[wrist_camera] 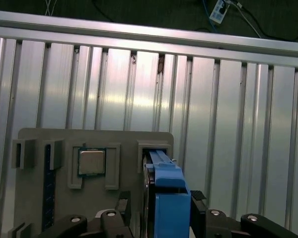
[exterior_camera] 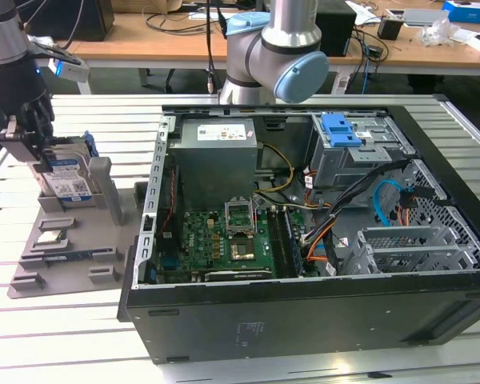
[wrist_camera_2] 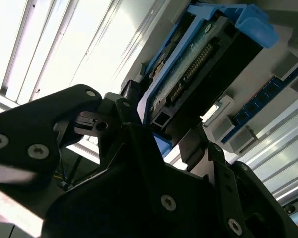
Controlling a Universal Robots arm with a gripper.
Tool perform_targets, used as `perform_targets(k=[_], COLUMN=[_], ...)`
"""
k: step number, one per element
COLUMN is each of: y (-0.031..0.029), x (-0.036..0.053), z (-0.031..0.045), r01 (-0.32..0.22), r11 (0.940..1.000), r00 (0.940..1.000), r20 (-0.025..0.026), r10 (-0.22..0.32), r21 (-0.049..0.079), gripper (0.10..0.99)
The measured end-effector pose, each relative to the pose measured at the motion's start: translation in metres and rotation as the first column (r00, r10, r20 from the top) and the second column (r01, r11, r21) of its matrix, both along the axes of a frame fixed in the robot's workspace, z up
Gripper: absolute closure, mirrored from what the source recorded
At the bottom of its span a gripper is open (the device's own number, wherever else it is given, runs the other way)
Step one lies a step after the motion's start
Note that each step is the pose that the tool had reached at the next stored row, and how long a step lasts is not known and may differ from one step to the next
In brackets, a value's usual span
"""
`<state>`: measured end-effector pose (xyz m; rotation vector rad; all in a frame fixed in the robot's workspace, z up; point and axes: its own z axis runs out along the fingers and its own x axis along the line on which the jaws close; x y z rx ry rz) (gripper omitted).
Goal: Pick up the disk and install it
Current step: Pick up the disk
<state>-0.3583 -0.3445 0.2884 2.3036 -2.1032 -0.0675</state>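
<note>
The open gripper (wrist_camera_2: 161, 126) surrounds the disk (wrist_camera_2: 198, 54), a black finger beside each of its broad sides, connector end showing. Beyond the disk sits a grey holder (wrist_camera_2: 283, 64) with a blue memory module (wrist_camera_2: 260, 101). The ribbed metal counter (wrist_camera_2: 89, 44) lies beside the disk.

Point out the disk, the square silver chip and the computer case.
disk (exterior_camera: 66, 181): exterior view, on its white-and-blue label.
square silver chip (wrist_camera: 92, 162): first wrist view, centre of its top.
computer case (exterior_camera: 304, 324): exterior view, black near wall.

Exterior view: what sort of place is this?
Probably a robotics lab bench for PC assembly: an open computer case with its motherboard exposed sits on a slatted aluminium table, a grey parts fixture beside it, and cluttered desks behind.
</note>
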Motion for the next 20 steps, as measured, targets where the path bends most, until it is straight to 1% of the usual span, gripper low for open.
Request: perform_targets(k=[1,3,4,12,13,14,16,20], y=[0.0,0.0,0.0,0.0,0.0,0.0001,0.0,0.0], x=[0.0,0.0,0.0,0.0,0.0,0.0,0.0,0.0], z=[0.0,0.0,-0.0001,-0.0002,-0.0003,-0.0003,-0.0003,-0.0003], r01=[0.0,0.0,0.0,0.0,0.023,0.061,0.1,0.103], r11=[1.0,1.0,1.0,1.0,0.9997,0.9982,0.995,0.9947], r00=[1.0,1.0,1.0,1.0,0.9997,0.9982,0.995,0.9947], r20=[0.0001,-0.0001,0.0001,0.0,0.0002,0.0002,0.0001,0.0001], r10=[0.0,0.0,0.0,0.0,-0.023,-0.061,-0.1,-0.103], r21=[0.0,0.0,0.0,0.0,-0.001,0.0,0.0,0.0], gripper=[0.502,0.631,0.718,0.718,0.718,0.718,0.718,0.718])
